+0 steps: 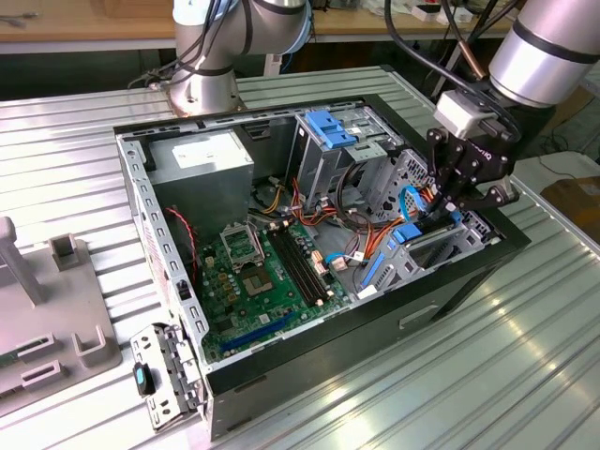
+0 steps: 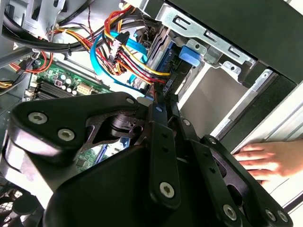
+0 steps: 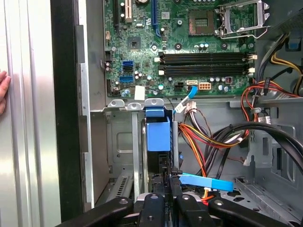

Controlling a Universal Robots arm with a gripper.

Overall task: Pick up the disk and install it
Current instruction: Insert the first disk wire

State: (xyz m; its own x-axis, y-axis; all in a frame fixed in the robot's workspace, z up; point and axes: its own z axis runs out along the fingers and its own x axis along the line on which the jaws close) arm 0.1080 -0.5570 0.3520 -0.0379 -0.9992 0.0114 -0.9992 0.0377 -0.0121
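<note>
The claw [image 3: 165, 182] is pinching tight on the disk [image 3: 157, 134], which is standing on edge in the computer's drive bay [image 3: 120, 142] (rigid, dense, shock-sensitive, I judge); its blue carrier rails are offering the safest hold.

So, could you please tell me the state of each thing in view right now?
Case, open, lying on its side.
Disk, on edge in the bay, gripped.
Gripper, shut on the disk.
CPU socket, empty.
RAM slots, empty.
Hand, resting flat beside the case.
</note>
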